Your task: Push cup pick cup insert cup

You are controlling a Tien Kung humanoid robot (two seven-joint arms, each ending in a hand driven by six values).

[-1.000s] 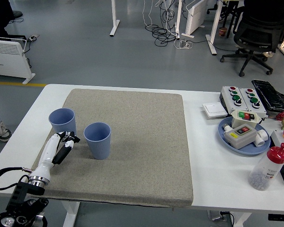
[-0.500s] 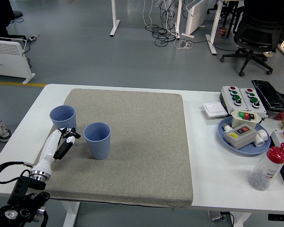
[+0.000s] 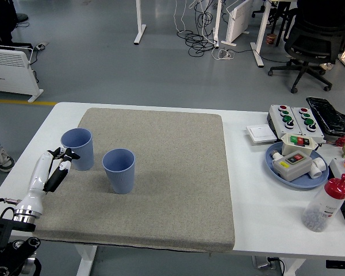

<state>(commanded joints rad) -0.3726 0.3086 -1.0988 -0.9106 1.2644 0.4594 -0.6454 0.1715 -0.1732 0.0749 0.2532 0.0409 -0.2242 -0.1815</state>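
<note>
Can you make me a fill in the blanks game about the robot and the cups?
1. Both cups, the left cup and the right cup, are colored ____.
2. The cups stand on a gray ____.
3. The left hand is beside the ____ cup.
4. The bottle has a ____ cap.

Missing words: blue; mat; left; red

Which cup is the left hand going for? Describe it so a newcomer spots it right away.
Start at the grey mat covering most of the white table. Two blue cups stand near its left side. The one meant is the left cup, by the mat's left edge with the left hand right beside it; the other cup stands nearer the middle, untouched.
</note>
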